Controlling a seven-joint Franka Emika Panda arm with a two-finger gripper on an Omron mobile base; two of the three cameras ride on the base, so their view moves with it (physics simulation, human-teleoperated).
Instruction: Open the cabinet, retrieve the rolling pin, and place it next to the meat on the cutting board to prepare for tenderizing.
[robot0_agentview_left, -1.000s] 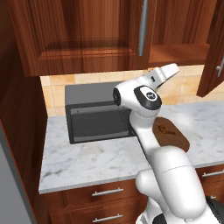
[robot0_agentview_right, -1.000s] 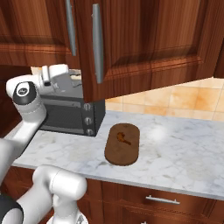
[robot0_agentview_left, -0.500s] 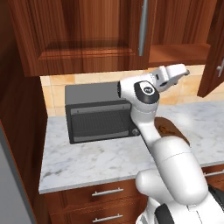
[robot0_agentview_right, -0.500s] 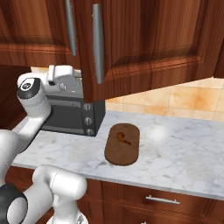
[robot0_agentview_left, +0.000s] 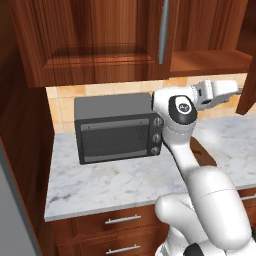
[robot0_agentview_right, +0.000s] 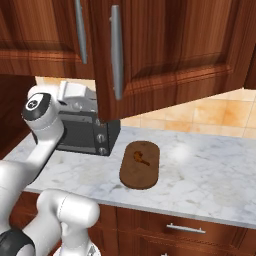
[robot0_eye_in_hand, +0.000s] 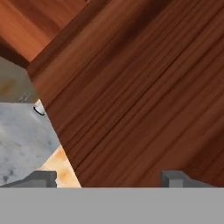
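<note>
The ajar door is being pushed further open: the two-finger gripper (robot0_eye_in_hand: 108, 177), fingertips standing apart and gripping nothing, is facing the reddish-brown wooden wall cabinet (robot0_agentview_right: 165, 50) closely. The slim rolling pin is lying unseen; the dark oval cutting board (robot0_agentview_right: 140, 165) is waiting on the counter.

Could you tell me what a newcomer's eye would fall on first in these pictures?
The cabinet door hangs ajar above the marble counter. Below it lies the cutting board with the meat on it, right of the toaster oven. The open gripper faces wood under the cabinet.
</note>
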